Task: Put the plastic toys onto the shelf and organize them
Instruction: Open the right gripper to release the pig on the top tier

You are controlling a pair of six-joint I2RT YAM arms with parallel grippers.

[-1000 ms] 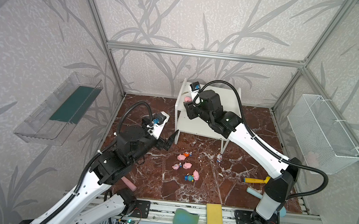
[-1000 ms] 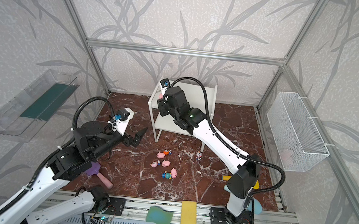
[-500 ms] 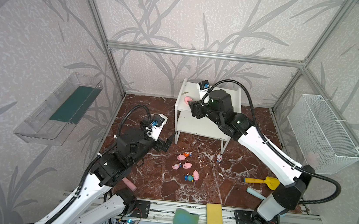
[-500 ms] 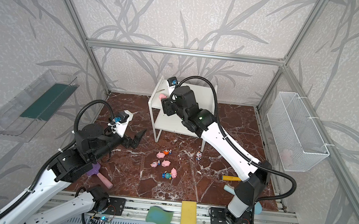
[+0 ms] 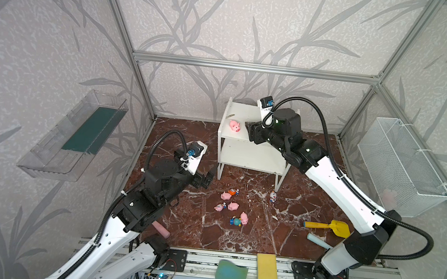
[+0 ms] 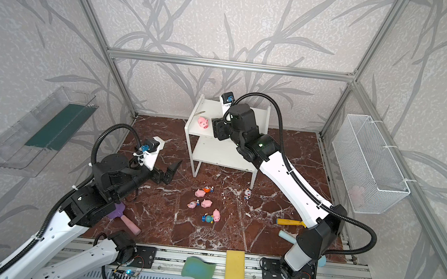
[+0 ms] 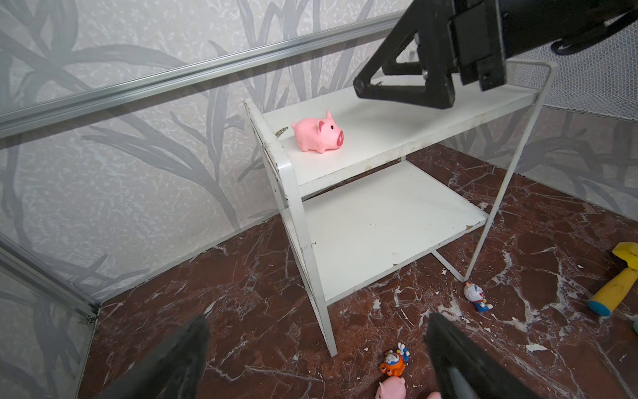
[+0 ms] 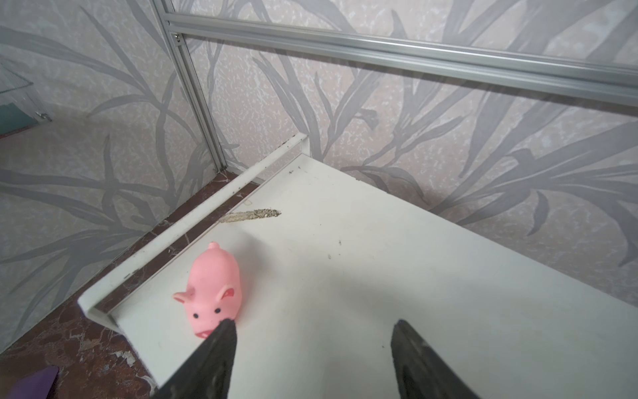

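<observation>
- Pink pig (image 5: 234, 125) stands upright on the top board of the shelf (image 5: 248, 159), near that board's left front corner, with its snout toward the front edge.
- Black right gripper (image 8: 312, 328) hovers over the top board just beside the pig, jaws apart and nothing between them. 1 fingertip (image 8: 221, 342) sits next to the snout, and whether they touch cannot be told.
- Left gripper (image 7: 317, 321) hangs over the worktop (image 5: 185, 226) near the shelf's left front leg, jaws spread wide and empty.
- 3 more pigs (image 5: 233, 205) and 3 tiny figurines (image 5: 233, 192) lie clustered mid-worktop, in front of the shelf.
- 1 white-blue figurine (image 5: 272, 197) stands apart, near the shelf's right front leg.
- Yellow shovel (image 5: 329, 227) lies near the worktop's right edge.
</observation>
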